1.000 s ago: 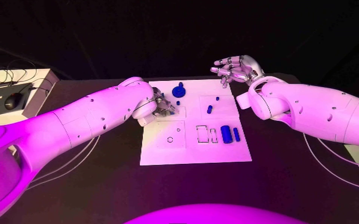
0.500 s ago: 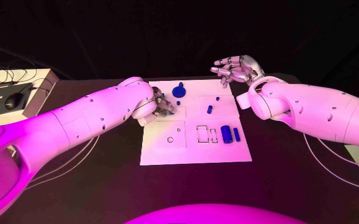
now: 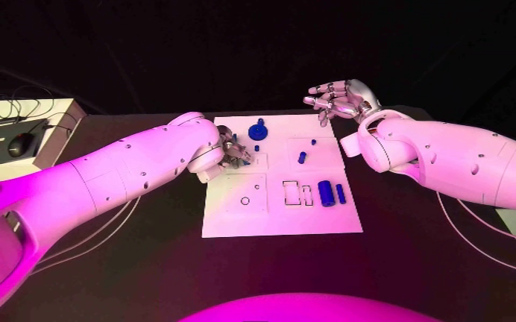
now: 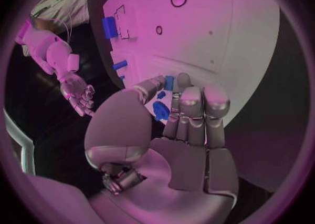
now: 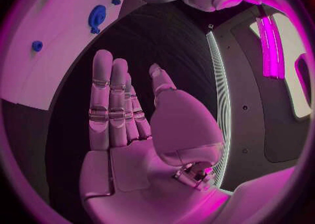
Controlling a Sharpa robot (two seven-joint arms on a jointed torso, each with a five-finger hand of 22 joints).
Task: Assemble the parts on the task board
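Hardly anything's moved in the last sec: left hand (image 3: 231, 152) w/ fingers together, holding nothing, hovers over task board (image 3: 277, 218) parts, right hand (image 3: 342, 99) spread wide, empty, so no progress.

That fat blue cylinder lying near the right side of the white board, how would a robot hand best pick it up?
The blue cylinder lies flat on the task board, so probably from above, fingers pinching its long curved sides at mid-length. A thinner blue bar lies close on its right, so that side looks tight. The right hand, open, looks nearer.
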